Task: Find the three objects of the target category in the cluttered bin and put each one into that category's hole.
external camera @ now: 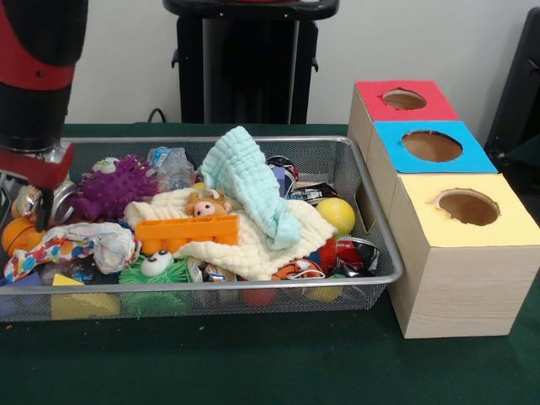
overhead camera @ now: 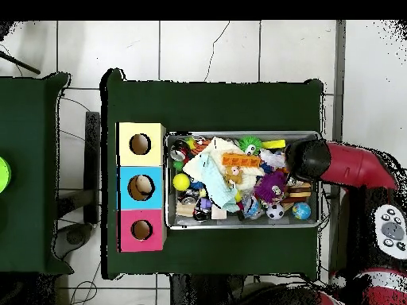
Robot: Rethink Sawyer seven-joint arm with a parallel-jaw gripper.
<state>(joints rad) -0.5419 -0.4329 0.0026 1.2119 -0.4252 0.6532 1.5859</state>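
Nearest the table's front edge, the wire-mesh bin (external camera: 375, 215) lies heaped with toys. In its front left corner sits a crumpled white wrapper (external camera: 80, 245) blotched red, blue and yellow, beside an orange block (external camera: 186, 234). A pale cloth (external camera: 253, 190) covers the middle. The gripper (external camera: 34, 198) hangs over the bin's left end; it is open. Three holed boxes (external camera: 460, 245) flank the bin's right side

Wire-mesh metal bin (external camera: 371, 221) w/ shiny rim, waffle-weave cloth (external camera: 253, 181), wood-grain boxes (external camera: 460, 278).
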